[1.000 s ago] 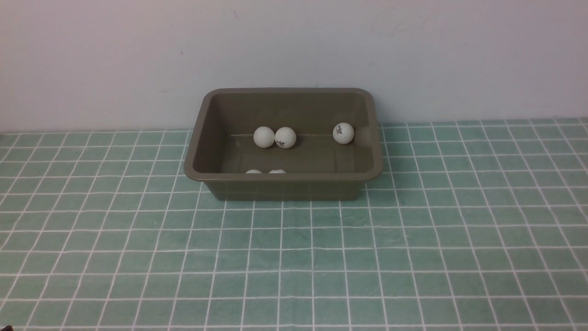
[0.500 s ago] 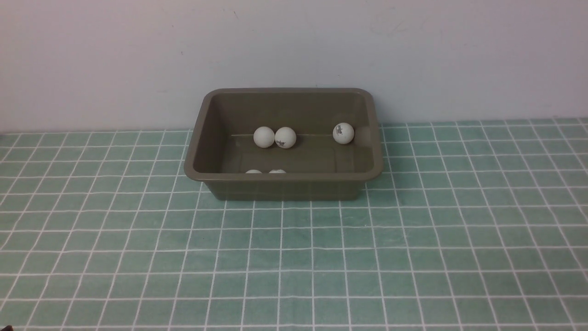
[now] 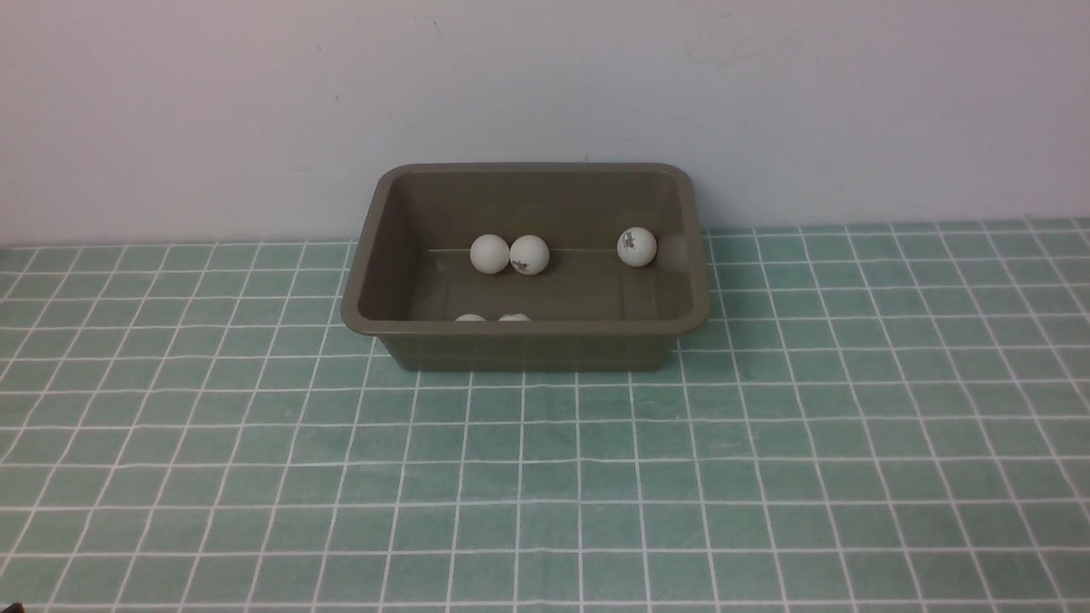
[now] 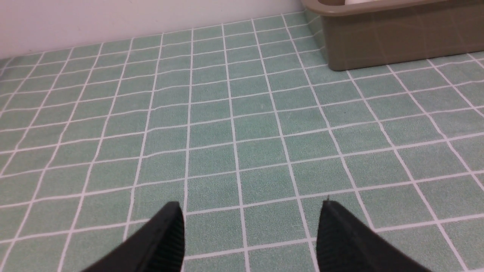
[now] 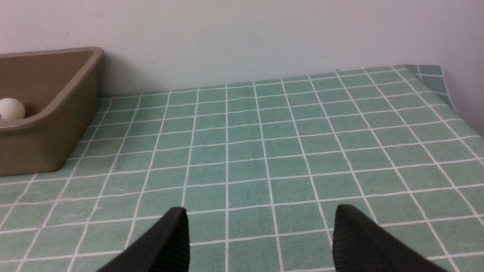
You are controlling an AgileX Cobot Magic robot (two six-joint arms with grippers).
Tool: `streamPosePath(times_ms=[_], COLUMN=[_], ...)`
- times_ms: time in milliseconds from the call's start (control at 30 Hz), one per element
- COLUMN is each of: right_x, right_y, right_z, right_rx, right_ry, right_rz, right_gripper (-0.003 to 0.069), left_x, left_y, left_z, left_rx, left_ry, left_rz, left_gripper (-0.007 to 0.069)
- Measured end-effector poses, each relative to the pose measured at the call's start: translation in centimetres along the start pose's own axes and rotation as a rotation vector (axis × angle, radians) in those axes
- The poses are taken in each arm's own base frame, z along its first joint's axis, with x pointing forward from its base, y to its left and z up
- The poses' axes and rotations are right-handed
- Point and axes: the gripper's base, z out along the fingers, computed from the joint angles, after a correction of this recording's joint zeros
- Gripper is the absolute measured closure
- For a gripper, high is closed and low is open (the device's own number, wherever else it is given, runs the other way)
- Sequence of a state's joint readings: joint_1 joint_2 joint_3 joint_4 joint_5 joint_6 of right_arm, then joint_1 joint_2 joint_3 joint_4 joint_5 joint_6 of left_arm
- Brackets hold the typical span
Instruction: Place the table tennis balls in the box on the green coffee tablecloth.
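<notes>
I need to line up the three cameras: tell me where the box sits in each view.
Front view: box centre, against the wall.
Left wrist view: one corner of it at the top right edge.
Right wrist view: one end at the left edge.
Shared landmark: the green checked tablecloth.

Plain pale wall [image 3: 255, 102], off-white with a faint pinkish-grey cast, runs across the whole back of the scene. A few tiny dark specks and faint scuffs on the wall, upper middle. Light soft, even, no hard shadows, source not visible. In the right wrist view a second wall surface [image 5: 469, 56] seems to meet the back wall at a corner, hard to tell.
</notes>
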State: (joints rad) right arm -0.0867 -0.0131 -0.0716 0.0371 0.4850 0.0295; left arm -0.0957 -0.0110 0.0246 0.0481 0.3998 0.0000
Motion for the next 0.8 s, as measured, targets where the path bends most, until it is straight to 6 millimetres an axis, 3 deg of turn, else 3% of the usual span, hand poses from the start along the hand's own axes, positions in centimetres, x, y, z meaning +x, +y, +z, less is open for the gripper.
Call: streamPosePath(times_ms=[567, 800], right_x=[2.3, 2.3], right_y=[-0.3, 0.3], right_z=[0.9, 0.9], right_rx=[0.018, -0.098], right_ry=[0.047, 0.031], right_rz=[-0.072, -0.108], right_gripper=[0.0198, 0.0198], left_x=[0.0, 0.0], left_y=[0.0, 0.0], left_z=[0.0, 0.0], left_rx=[0.000, 0.000], left_ry=[0.000, 0.000], left_rz=[0.000, 0.000], left_gripper=[0.0198, 0.0198])
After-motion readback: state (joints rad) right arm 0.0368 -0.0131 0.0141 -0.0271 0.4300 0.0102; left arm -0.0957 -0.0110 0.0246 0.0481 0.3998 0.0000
